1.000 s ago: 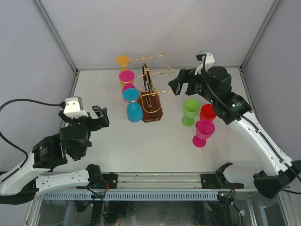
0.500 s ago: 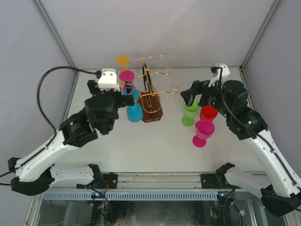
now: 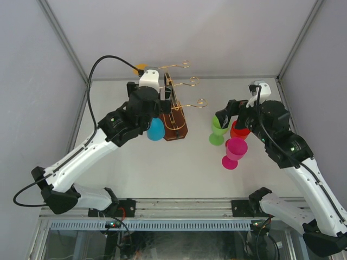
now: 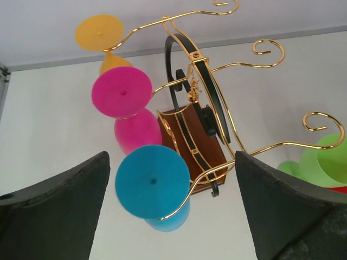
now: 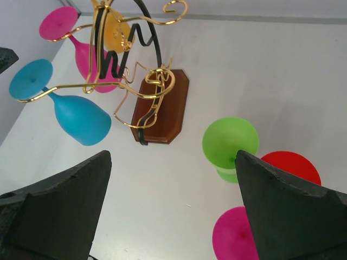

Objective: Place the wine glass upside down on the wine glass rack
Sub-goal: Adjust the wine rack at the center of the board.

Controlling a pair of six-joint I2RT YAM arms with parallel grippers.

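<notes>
My left pincer (image 4: 169, 162), wide open and empty, has swung to the rack (image 4: 196, 142), upper centre; the right pincer (image 5: 173, 157), likewise open and empty, nears the green glass (image 5: 230, 142), probably next.

The wine glass rack (image 5: 161, 103) is gold wire with a black band on a dark brown base. From it hang an orange glass (image 4: 99, 32), a magenta hung glass (image 4: 121, 92) and a blue glass (image 4: 152, 181). On the white table (image 5: 260, 65) stand a green glass (image 5: 230, 142), a red glass (image 5: 290, 167) and a magenta standing glass (image 3: 236, 147) — all plain.

Upright gold wire rack (image 4: 198, 149) holds 3 inverted glasses (image 4: 152, 181); 3 upright glasses (image 5: 230, 142) stand nearby.
</notes>
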